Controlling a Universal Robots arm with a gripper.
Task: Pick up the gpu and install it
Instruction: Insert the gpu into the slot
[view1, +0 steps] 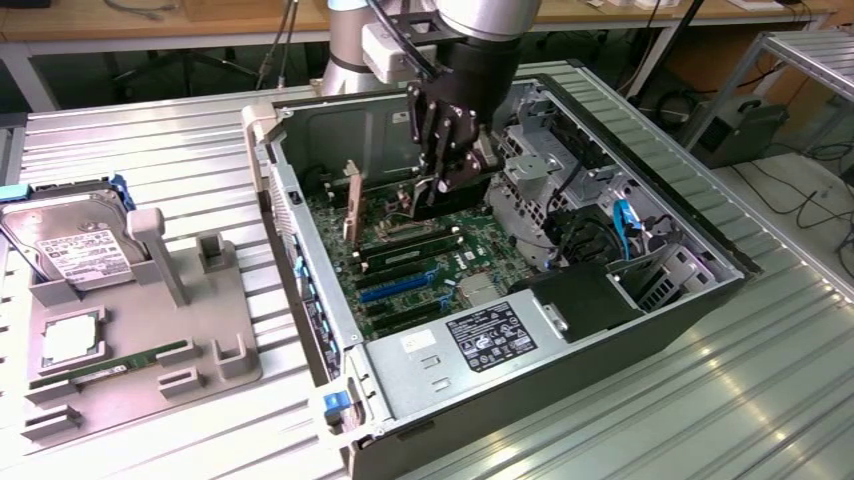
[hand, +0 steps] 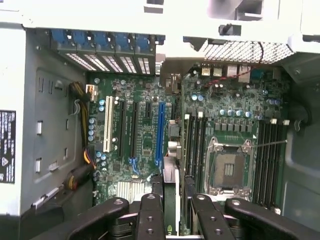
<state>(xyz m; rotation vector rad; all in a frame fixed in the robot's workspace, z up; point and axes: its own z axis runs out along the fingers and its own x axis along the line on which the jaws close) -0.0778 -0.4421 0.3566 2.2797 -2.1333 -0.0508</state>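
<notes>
Exterior view: bright, even overhead light. Ribbed metal table (view1: 747, 360) throws pale glare in streaks along its ridges. Soft shadows inside the open computer case (view1: 320, 130); deep corner by the black box nearly lost in dark.

Wrist view: dimmer, cooler cast. Motherboard (hand: 145, 145) fairly sharp. Dark fingers (hand: 150, 220) close to the lens are soft. White case edge (hand: 240, 20) overexposed, detail washed out.

The exterior camera is looking down from high and off to one side at the open computer case (view1: 534, 330). The wrist camera is staring straight down, close in, over the gripper (hand: 172, 210). Both are sharing the motherboard (view1: 414, 270).
</notes>
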